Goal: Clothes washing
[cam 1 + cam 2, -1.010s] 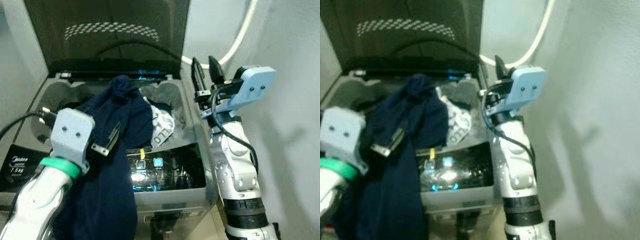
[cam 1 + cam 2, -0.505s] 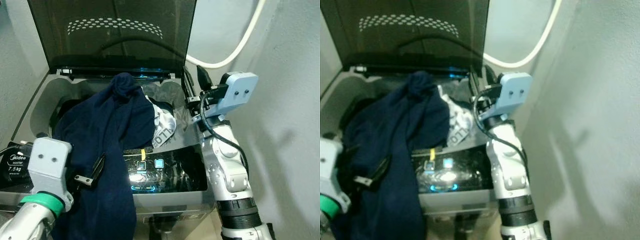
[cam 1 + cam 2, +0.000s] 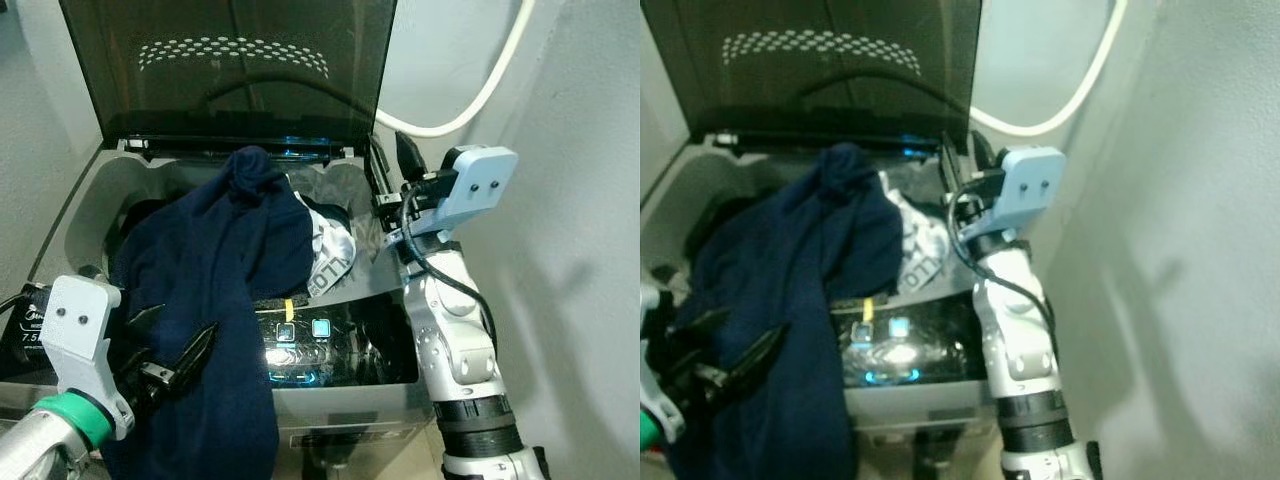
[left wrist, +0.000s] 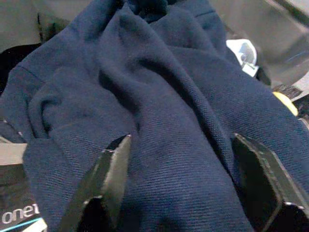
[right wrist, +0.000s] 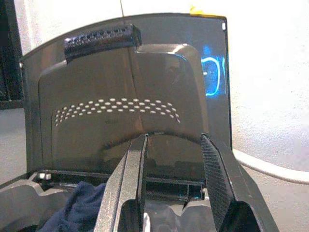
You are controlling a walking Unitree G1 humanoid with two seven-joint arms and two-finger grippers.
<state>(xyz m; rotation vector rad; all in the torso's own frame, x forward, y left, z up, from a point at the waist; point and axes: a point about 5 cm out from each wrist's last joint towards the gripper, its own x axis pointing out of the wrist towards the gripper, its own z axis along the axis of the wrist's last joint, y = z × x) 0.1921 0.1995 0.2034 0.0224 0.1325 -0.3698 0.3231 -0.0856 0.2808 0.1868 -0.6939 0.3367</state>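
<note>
Navy cloth, the dark blue garment (image 3: 215, 290), hangs half in the washer's tub (image 3: 100, 200) and half over the lit control panel (image 3: 330, 345). My left gripper (image 3: 172, 345) has dropped back toward me over the last second, and its fingers are now spread with the cloth just past them. My right gripper (image 3: 388, 165) is parted and empty by the raised lid (image 3: 230, 70). I judge the loading unfinished.

Dim indoor light, head views soft, right eye view blurrier and greyer. Glare and blue glow on washer control panel (image 3: 320, 345). Arm shadow falls on right wall (image 3: 590, 240). Navy garment (image 4: 159, 125) sharp in left wrist view; tub interior (image 3: 140, 215) dark, contents possibly underexposed. Right wrist view bright, wall blown out.
</note>
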